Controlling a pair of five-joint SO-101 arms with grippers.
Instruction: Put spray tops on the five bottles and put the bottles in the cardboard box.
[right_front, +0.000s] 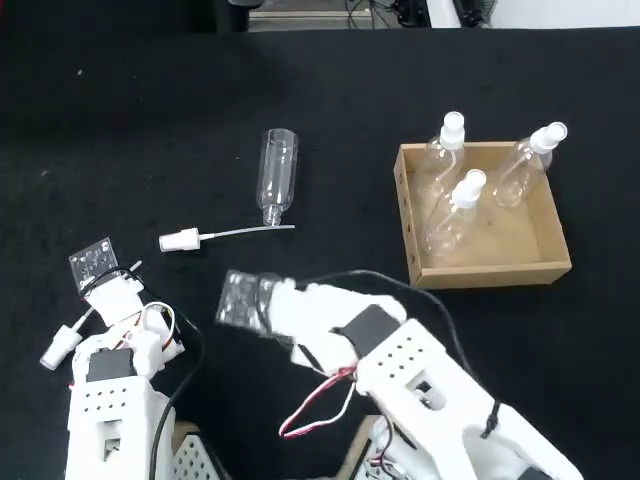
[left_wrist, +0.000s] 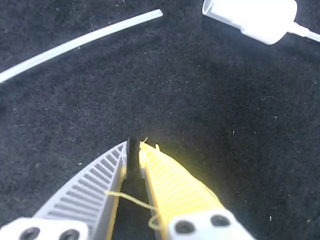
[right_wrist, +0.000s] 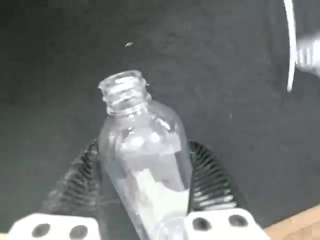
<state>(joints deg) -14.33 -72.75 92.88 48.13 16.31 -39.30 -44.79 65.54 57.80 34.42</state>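
My right gripper (right_wrist: 147, 155) is shut on a clear bottle (right_wrist: 142, 150) whose neck is open and has no top on it. In the high view this bottle (right_front: 243, 299) is held low over the black cloth at the front centre by the right gripper (right_front: 262, 305). A second topless bottle (right_front: 276, 170) lies on its side farther back. A white spray top (right_front: 180, 240) with a long tube lies just in front of it. My left gripper (left_wrist: 132, 146) is shut on nothing, just above the cloth, with a spray top (left_wrist: 250, 20) lying close ahead. Another spray top (right_front: 60, 346) lies beside the left arm.
The cardboard box (right_front: 412, 225) stands at the right and holds three bottles with spray tops on, standing upright. A thin white tube (left_wrist: 80, 42) lies on the cloth ahead of the left gripper. Black cloth covers the table.
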